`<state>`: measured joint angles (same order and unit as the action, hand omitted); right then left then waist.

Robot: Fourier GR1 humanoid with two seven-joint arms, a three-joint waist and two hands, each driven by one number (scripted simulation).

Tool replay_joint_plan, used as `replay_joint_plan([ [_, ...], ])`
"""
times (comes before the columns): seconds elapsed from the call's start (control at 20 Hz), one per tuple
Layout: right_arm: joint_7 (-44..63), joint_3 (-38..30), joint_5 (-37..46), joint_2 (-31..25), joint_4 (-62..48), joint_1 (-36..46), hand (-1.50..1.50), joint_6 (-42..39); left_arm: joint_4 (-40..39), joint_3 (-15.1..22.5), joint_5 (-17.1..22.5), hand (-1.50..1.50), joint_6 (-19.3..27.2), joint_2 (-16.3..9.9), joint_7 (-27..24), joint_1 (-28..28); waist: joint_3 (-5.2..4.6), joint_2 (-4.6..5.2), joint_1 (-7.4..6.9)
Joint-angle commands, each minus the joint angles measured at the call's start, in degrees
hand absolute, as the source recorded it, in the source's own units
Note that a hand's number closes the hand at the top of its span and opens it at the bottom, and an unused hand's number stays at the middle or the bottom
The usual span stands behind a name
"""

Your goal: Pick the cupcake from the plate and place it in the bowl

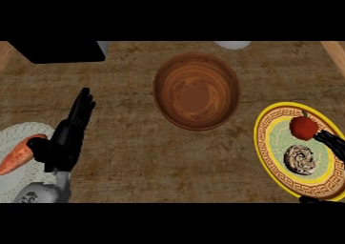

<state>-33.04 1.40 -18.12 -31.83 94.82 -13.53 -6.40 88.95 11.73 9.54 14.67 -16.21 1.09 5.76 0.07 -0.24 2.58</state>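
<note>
progress: early — the cupcake [301,158] still lies on the yellow-rimmed plate [266,151] at the right of the desk [133,143], so by my reading nothing of the carrying is done yet.
left to do: close on the cupcake, lift it, move it up and to the left across the desk, and set it down in the bowl [196,90].
bowl: brown and wooden-looking, in the upper middle of the desk, with nothing showing inside it.
cupcake: swirled brown and cream top, in the lower half of the plate, just below a red apple [302,127] that shares the same plate.
right hand: the right hand [339,147] comes in from the right edge over the plate's rim; its fingers [329,139] lie stretched out and released, holding nothing, with their tips close beside the apple.
cupcake versus fingers: the cupcake sits just below and to the left of those fingers — near, but apart from them as far as i can tell.
left hand: the left hand [70,138] rests at the left of the desk, fingers straight and pointing up, grasping nothing.
other things: a carrot [17,157] on a pale plate [20,131] at the far left, partly behind the left hand, well apart from the cupcake.
</note>
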Motion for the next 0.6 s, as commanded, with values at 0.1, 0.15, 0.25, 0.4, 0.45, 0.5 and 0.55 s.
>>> replay_joint_plan([
  [0.1,2.97,-8.46,0.67,-4.20,11.86,-10.16,-1.50,2.74,1.65,1.18,-1.08,0.00,-0.15,1.73,3.80,2.36,-0.14,-0.02,-1.07],
  [0.15,5.79,-11.02,0.31,-6.27,9.85,-7.67,-1.50,2.87,1.31,-0.18,0.02,0.00,-1.25,0.82,2.24,0.08,-0.15,0.06,-1.65],
  [0.25,11.78,-14.74,-1.61,-9.80,14.77,-10.02,-1.50,2.75,1.86,2.09,-3.09,0.00,1.58,2.70,3.43,1.69,-0.19,-0.03,-1.14],
  [0.4,19.58,-16.59,-4.08,-12.74,13.86,-6.89,-1.50,-0.57,-2.23,2.06,-2.63,0.00,-0.62,4.25,0.33,1.57,-0.16,0.22,-2.06],
  [0.45,17.92,-17.54,-3.74,-13.13,12.13,-7.77,-1.50,-3.45,0.75,-0.37,-1.26,0.00,-1.74,1.76,5.84,4.90,-0.10,0.17,-2.11],
  [0.5,22.40,-14.87,-1.95,-12.49,15.95,-7.95,-1.50,-1.13,-3.18,-1.89,-1.24,0.00,-2.66,1.44,1.17,4.18,-0.15,0.24,-2.10],
  [0.55,25.81,-15.31,-3.28,-14.97,13.38,-5.54,-1.50,-2.29,1.43,0.86,-2.09,0.00,-1.04,2.56,5.93,3.54,-0.12,0.21,-2.64],
])
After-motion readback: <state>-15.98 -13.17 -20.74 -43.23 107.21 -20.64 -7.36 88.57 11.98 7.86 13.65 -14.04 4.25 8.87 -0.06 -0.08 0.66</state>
